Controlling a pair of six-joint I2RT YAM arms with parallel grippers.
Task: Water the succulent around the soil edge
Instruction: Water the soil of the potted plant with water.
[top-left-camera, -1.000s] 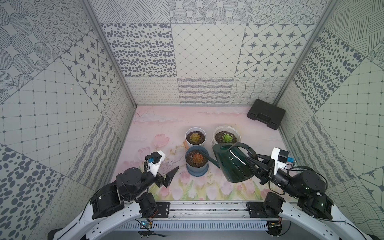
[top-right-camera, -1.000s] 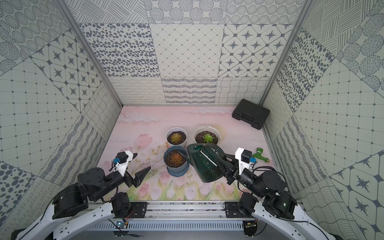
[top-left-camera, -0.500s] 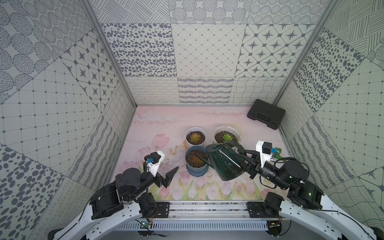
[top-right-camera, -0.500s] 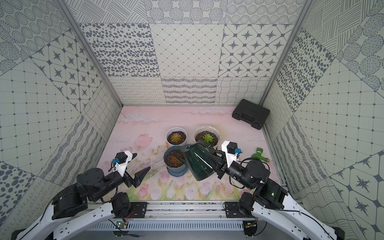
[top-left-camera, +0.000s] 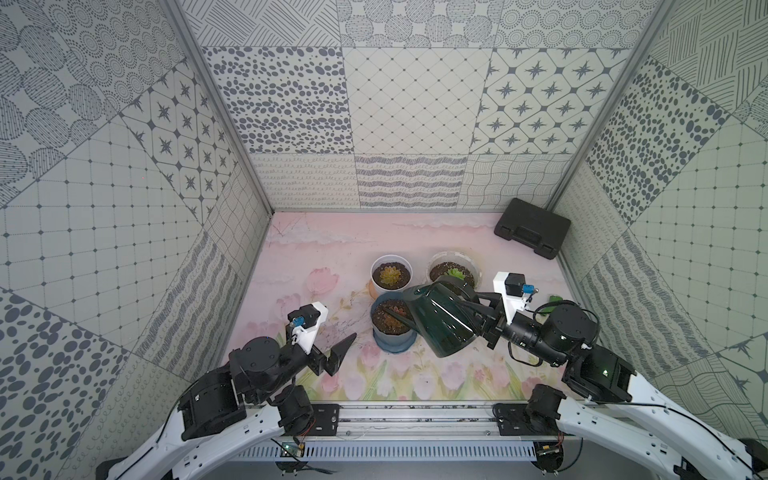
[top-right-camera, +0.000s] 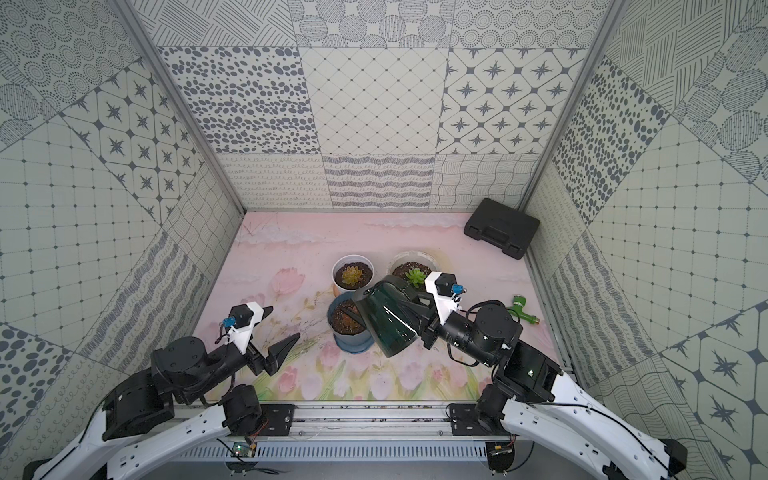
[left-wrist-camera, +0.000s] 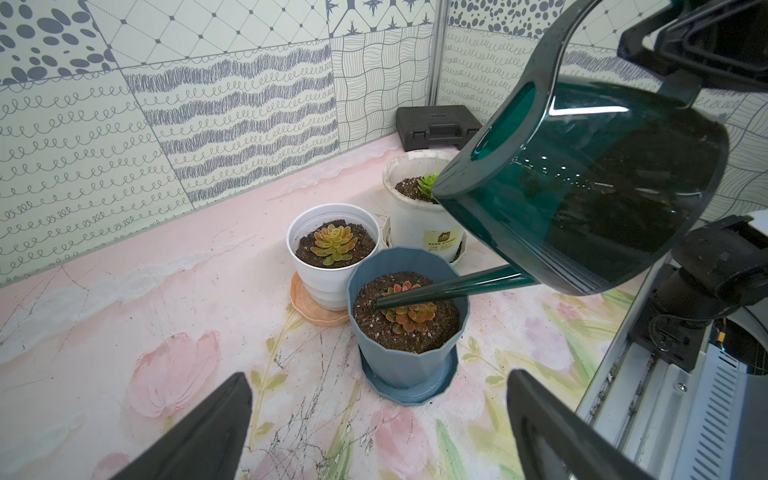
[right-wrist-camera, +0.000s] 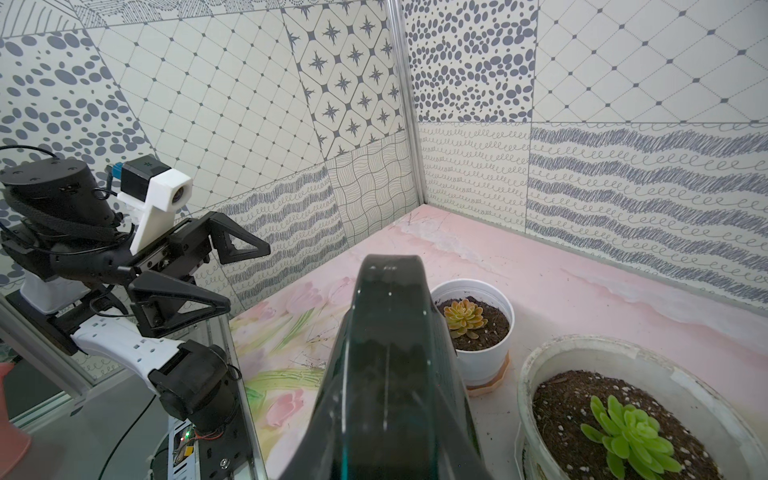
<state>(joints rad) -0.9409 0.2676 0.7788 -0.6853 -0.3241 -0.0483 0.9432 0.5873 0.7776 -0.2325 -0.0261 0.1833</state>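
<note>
Over the middle of the worktop (top-left-camera: 332, 249), the right hand (top-left-camera: 480, 309) grips the tilted watering can (top-left-camera: 440, 322), its spout (left-wrist-camera: 436, 289) over soil in the blue pot (top-left-camera: 392, 347) beside the succulent (left-wrist-camera: 409, 311); no water shows, so pouring seems barely begun. Left hand (top-right-camera: 279, 328) gapes empty.

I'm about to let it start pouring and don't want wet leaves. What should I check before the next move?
1. Right hand shut on the watering can: ok.
2. Spout tip over soil in the blue pot, beyond the orange succulent: ok.
3. Water already running: cannot tell.
4. Left hand open, apart from the pots: ok.
5. Neighbouring white pot upright, untouched by the spout: ok.
</note>
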